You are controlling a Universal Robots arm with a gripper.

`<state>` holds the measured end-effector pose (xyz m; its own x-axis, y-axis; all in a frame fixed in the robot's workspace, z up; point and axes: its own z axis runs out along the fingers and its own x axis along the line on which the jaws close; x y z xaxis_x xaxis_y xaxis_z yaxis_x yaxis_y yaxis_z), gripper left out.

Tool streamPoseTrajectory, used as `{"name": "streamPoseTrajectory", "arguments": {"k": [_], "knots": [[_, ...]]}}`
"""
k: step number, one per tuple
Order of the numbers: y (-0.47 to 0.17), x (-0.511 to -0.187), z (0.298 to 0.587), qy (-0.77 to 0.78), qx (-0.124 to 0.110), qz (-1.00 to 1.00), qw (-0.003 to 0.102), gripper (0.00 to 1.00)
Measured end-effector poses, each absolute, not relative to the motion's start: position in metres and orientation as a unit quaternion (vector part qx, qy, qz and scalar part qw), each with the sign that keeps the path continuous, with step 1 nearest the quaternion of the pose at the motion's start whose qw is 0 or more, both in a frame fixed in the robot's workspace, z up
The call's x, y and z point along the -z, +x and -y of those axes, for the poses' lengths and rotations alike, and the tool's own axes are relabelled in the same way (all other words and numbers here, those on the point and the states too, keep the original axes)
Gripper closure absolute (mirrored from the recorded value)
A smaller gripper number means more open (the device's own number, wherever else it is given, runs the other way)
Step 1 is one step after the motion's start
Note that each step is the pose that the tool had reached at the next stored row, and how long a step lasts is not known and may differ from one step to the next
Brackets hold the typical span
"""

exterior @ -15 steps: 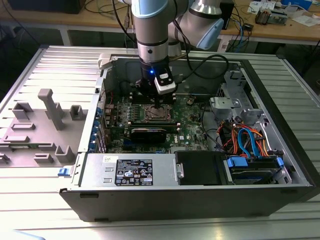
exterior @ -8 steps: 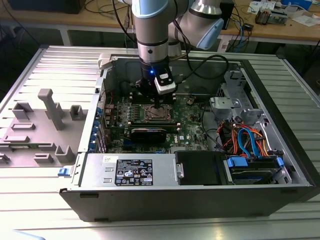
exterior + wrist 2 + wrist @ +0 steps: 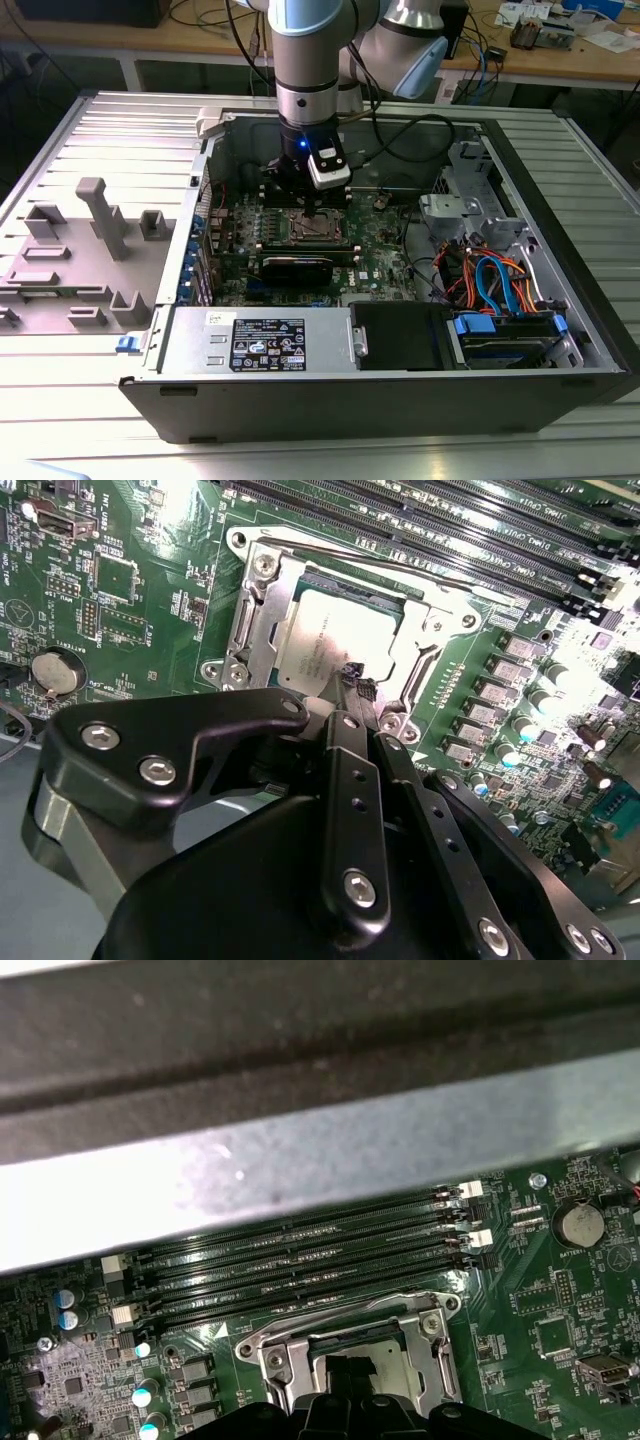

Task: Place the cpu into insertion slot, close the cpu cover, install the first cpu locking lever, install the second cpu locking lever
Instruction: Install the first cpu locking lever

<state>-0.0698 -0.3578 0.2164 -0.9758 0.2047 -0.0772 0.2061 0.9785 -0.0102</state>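
Arm's pincer [image 3: 355, 680] is closed with nothing gripped, its tips down at the edge of the cpu [image 3: 335, 645]. The cpu lies flat in the insertion slot [image 3: 325, 582], at 12 o'clock from the long black card [image 3: 305, 268] in the exterior view. The cpu cover [image 3: 262, 610] looks folded down around it. A lever wire [image 3: 370, 566] runs along the cover; can't tell if it's latched. Probably the lever step: it calls for a firm, controlled push on the wire.

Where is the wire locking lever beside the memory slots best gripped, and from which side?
Probably from above, pinching across the locking lever near one bent end. It is a thin wire lying low along the cpu cover, with the memory slots close beside it, leaving no room sideways.
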Motion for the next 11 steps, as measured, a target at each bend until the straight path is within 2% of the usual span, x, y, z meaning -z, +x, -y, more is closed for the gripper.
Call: {"name": "streamPoseTrajectory", "arguments": {"k": [11], "knots": [[-0.0697, -0.219, 0.3577, 0.103, 0.009, -0.994, 0.038, 0.89]]}}
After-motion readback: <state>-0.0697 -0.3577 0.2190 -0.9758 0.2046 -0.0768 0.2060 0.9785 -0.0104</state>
